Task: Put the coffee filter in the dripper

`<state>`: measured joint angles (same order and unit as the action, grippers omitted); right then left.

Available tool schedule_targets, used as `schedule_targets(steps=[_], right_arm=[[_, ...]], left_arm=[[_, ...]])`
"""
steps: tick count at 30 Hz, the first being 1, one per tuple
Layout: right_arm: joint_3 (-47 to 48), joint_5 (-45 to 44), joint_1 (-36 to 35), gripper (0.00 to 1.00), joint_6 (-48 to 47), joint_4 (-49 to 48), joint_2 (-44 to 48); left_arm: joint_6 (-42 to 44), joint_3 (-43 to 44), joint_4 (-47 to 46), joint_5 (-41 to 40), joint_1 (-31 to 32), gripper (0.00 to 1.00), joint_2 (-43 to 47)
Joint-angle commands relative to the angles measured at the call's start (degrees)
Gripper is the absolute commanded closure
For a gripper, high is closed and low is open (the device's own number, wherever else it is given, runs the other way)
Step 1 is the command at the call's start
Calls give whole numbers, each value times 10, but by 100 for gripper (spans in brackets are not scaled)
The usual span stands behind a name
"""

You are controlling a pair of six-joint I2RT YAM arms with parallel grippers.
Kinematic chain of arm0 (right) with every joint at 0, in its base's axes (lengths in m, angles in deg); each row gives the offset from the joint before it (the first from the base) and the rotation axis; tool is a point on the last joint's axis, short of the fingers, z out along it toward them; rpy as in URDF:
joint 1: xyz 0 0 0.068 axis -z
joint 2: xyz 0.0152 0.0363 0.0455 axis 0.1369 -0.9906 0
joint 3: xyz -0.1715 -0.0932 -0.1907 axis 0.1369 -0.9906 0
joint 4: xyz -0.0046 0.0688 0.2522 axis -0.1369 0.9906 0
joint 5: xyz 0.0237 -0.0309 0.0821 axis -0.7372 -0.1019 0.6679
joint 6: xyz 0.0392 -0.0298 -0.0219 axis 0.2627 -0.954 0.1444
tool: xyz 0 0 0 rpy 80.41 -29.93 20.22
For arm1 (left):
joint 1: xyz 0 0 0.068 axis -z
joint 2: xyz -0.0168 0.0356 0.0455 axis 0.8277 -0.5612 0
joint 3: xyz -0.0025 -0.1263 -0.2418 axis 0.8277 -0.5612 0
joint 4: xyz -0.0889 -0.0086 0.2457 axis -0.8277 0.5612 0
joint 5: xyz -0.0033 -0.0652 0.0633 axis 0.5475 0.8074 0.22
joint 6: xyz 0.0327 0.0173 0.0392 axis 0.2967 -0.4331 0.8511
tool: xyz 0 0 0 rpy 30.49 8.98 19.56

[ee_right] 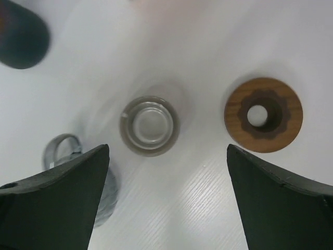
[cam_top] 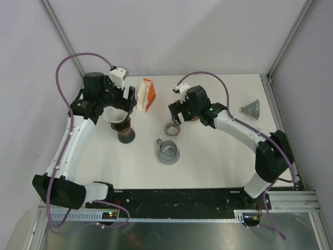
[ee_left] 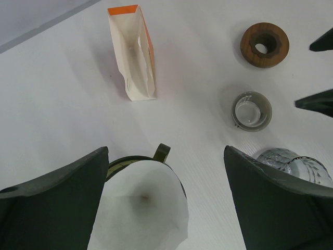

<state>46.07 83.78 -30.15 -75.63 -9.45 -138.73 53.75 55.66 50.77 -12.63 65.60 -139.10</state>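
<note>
The white paper coffee filter (ee_left: 140, 208) sits cone-down in the dark dripper (ee_left: 163, 152), whose rim and handle show behind it. In the top view the filter (cam_top: 115, 113) rests on the dripper (cam_top: 125, 135) at the left of the table. My left gripper (ee_left: 165, 172) hovers just above it, wide open, with the filter between the fingers and close to the left finger (ee_left: 57, 203). The left gripper also shows in the top view (cam_top: 120, 105). My right gripper (ee_right: 166, 161) is open and empty above the table, and shows near the table's middle in the top view (cam_top: 175, 115).
An orange-and-white filter box (cam_top: 147, 95) lies behind the dripper. A grey-rimmed glass lid (ee_right: 150, 125), a wooden ring (ee_right: 263, 114) and a glass server (cam_top: 168, 151) lie around the right gripper. A clear cone (cam_top: 251, 108) stands at the far right.
</note>
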Motion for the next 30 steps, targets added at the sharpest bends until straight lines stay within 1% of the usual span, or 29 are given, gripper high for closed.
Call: schedule_targets(steps=[1, 3, 6, 9, 13, 18, 21, 24, 27, 29, 30], right_arm=[[23, -69, 1, 3, 48, -8, -69], [36, -92, 2, 12, 56, 5, -96], [56, -90, -2, 27, 56, 21, -128], [74, -99, -9, 33, 53, 40, -163], [90, -77, -11, 36, 53, 46, -198], [123, -69, -13, 47, 55, 64, -243], [133, -75, -16, 50, 52, 81, -258], [129, -76, -19, 55, 49, 84, -261], [127, -64, -19, 62, 46, 85, -263], [126, -59, -19, 71, 45, 86, -268], [127, -59, -19, 78, 44, 87, -269]], left_arm=[[14, 0, -17, -8, 2, 3, 6], [15, 0, -17, -7, 2, 3, 3], [14, 1, -17, -7, 2, 3, -1], [15, 2, -17, -8, 2, 3, -4], [15, 1, -17, -9, 2, 3, -4], [16, 0, -16, -12, 2, 3, -4], [17, 0, -16, -15, 2, 3, -1], [18, -1, -17, -15, 2, 3, 0], [18, 0, -17, -13, 2, 3, -1], [17, 1, -17, -12, 2, 3, -1], [17, 2, -17, -12, 2, 3, -1]])
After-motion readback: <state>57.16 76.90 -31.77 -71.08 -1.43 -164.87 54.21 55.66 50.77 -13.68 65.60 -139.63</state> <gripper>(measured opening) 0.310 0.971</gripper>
